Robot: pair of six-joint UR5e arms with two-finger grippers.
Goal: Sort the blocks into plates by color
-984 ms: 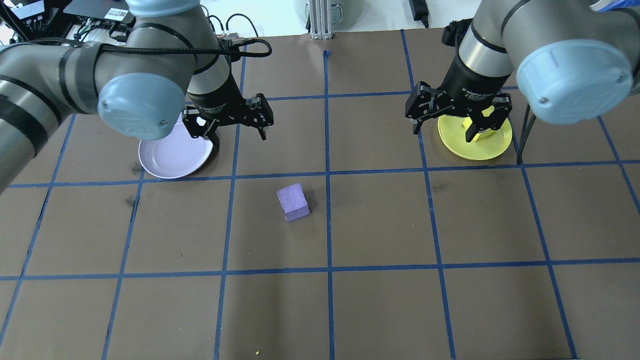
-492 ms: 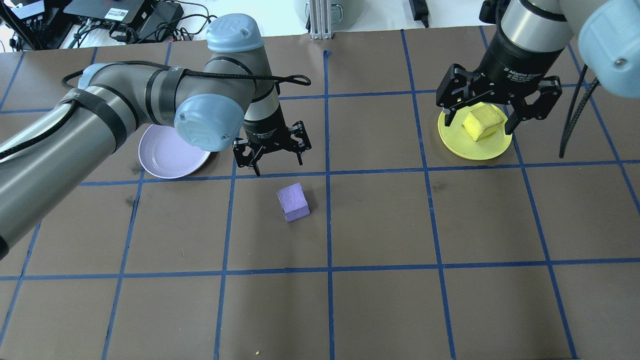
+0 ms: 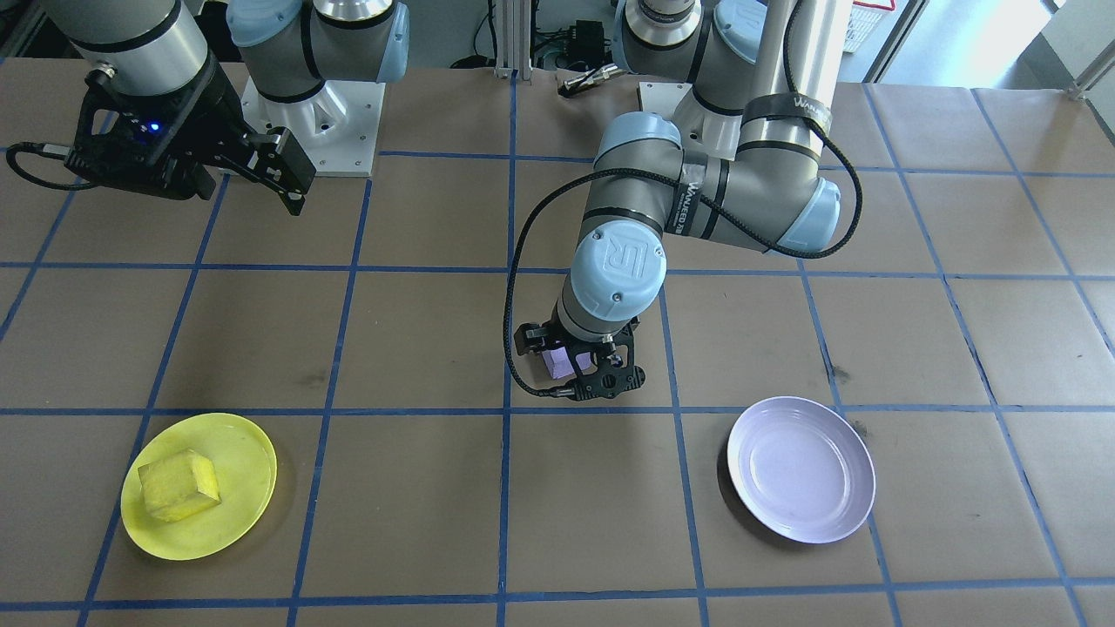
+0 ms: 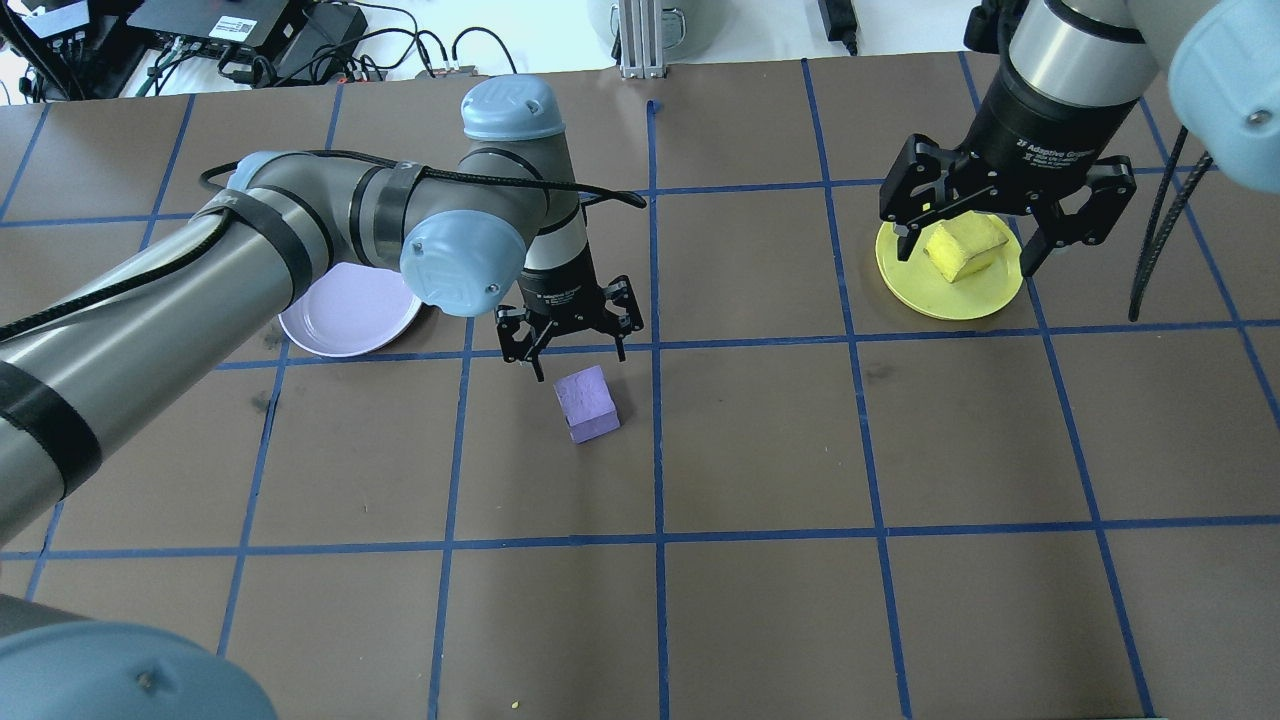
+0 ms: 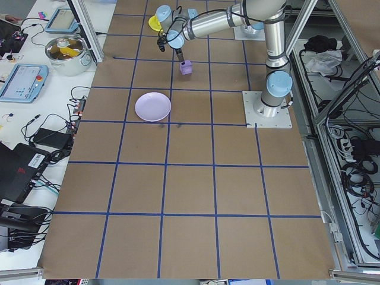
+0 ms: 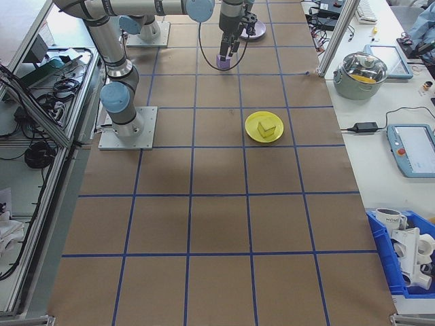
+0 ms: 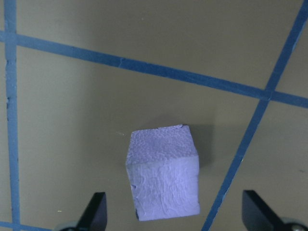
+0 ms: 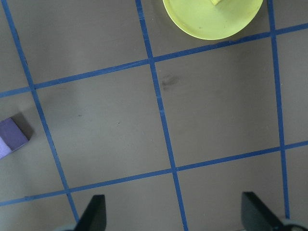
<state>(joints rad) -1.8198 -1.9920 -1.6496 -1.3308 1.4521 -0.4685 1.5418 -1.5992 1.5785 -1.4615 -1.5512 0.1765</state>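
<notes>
- Two plates wait on the taped surface: at left, the lavender plate lies bare.
- Centre, the left pincer, released wide, hangs just beyond the purple block, apparently lining up a grasp.
- Far right, the yellow block rests in the yellow plate; the right pincer is raised above, released.

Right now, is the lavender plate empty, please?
Empty: the lavender plate shows only bare surface, and the purple block sits on the table.
</notes>
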